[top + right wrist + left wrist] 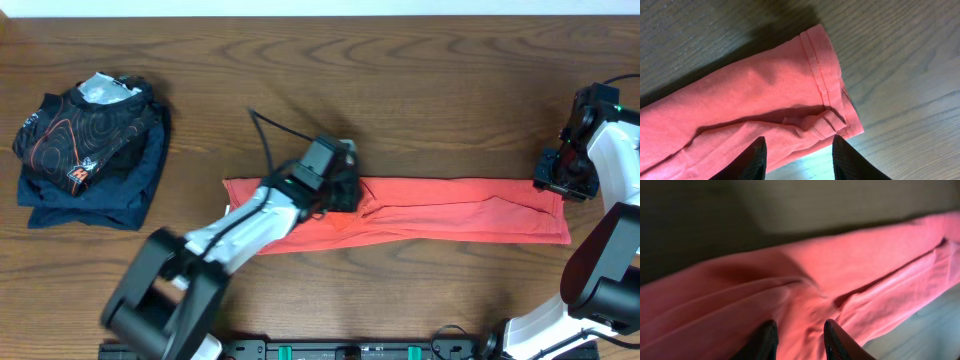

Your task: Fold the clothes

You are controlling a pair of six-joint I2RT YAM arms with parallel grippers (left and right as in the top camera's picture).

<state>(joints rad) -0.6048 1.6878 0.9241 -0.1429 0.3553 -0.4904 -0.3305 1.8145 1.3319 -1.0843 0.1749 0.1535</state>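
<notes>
Crosswise, T-shirt (450, 215) strip; hemmed end near right pincer (799, 145)

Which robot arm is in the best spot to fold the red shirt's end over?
Right, probably. The right gripper hovers open over the hemmed end of the red shirt. The left gripper sits over its middle, away from both ends.

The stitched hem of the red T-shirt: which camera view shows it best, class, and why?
The right wrist view: the stitched hem is close and its double seam sharp. Overhead shows the whole T-shirt as a long strip, its end too small for stitching. The left wrist view shows only creased cloth, no hem.
</notes>
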